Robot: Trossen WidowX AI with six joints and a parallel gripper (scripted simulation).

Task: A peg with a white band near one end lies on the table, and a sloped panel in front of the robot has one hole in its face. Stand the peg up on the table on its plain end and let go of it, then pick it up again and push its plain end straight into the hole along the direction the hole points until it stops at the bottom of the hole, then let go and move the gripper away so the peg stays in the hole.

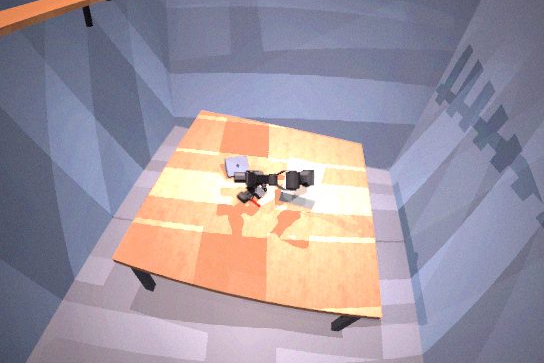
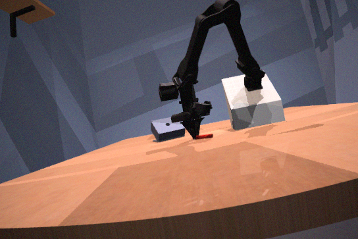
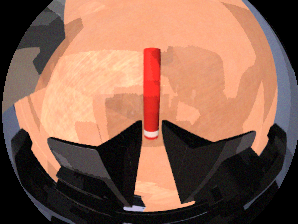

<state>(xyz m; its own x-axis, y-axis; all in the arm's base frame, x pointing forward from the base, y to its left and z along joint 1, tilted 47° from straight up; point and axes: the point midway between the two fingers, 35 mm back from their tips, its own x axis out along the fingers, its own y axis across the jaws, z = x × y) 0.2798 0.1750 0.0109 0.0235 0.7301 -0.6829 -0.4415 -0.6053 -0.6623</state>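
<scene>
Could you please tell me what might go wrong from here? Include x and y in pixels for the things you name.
The fingertips of the end effector [image 2: 195, 137] [image 3: 152, 122] flank the peg [image 1: 255, 202] [image 2: 204, 136] [image 3: 152, 90] near its white band, so the long plain end might swing or droop when lifted. The peg lies flat, so turning it upright could let it slip.

In the exterior view the jaws [image 1: 254, 199] [image 2: 194, 136] hide the white-banded end of the red peg [image 1: 255, 203] [image 2: 205, 136] [image 3: 152, 90]; from above, that end is too small to make out. The arm [image 1: 272, 179] [image 2: 194, 44] covers part of the white block [image 1: 317, 171] [image 2: 235, 93]. The wrist view cuts the sloped panel [image 1: 231, 167] [image 2: 169, 133] [image 3: 134, 207] down to a sliver, its hole out of sight, and the exterior view crops the counter [image 1: 230, 265] [image 2: 164, 181] [image 3: 200, 30] at both sides.
</scene>
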